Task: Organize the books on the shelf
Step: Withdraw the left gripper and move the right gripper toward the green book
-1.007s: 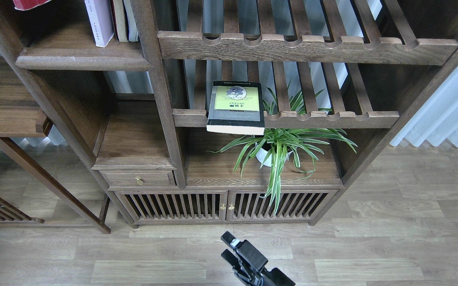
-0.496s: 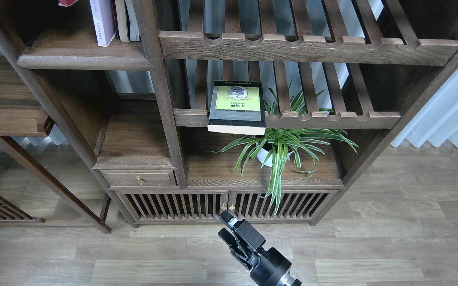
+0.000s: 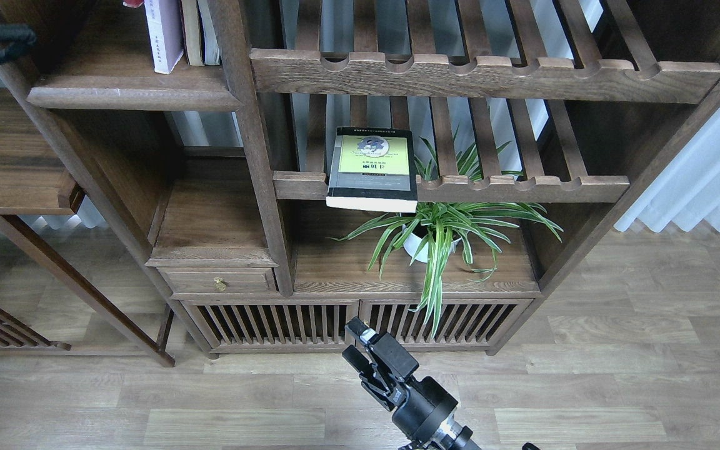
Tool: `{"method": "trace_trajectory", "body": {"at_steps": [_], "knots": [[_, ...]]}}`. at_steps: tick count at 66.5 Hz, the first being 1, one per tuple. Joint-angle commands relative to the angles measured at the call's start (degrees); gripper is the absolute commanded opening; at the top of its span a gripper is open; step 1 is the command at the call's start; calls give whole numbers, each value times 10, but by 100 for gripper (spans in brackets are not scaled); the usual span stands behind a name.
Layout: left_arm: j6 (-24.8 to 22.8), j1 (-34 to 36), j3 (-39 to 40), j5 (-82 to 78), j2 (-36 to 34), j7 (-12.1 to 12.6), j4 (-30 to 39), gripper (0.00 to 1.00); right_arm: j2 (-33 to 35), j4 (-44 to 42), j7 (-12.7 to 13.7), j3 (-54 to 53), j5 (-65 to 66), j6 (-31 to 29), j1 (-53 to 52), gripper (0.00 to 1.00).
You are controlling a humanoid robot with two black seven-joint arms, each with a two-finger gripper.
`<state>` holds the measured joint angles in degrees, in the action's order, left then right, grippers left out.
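Matte black right arm [image 3: 425,409] — blocky two-fingered hand [image 3: 355,340], round ribbed wrist joint.

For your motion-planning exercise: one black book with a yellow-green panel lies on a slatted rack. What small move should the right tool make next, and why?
Probably raise the right tool toward the black book. The book lies flat on the slatted rack, overhanging its front rail, away from the white book standing on the solid shelf. The tool sits low by the cabinet doors, holding nothing.
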<state>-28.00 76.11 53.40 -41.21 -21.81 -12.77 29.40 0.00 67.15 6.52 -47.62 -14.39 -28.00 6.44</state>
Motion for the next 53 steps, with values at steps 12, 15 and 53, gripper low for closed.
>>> {"method": "trace_trajectory", "body": {"at_steps": [12, 15, 53], "knots": [[0, -13, 0, 0, 8, -13, -6, 12, 0, 1, -2, 2, 0, 0, -2, 99], [0, -14, 0, 1, 11, -12, -5, 20, 0, 1, -2, 2, 0, 0, -2, 99], [22, -40, 14, 7, 21, -20, 16, 88, 0, 1, -2, 2, 1, 0, -3, 99]]}}
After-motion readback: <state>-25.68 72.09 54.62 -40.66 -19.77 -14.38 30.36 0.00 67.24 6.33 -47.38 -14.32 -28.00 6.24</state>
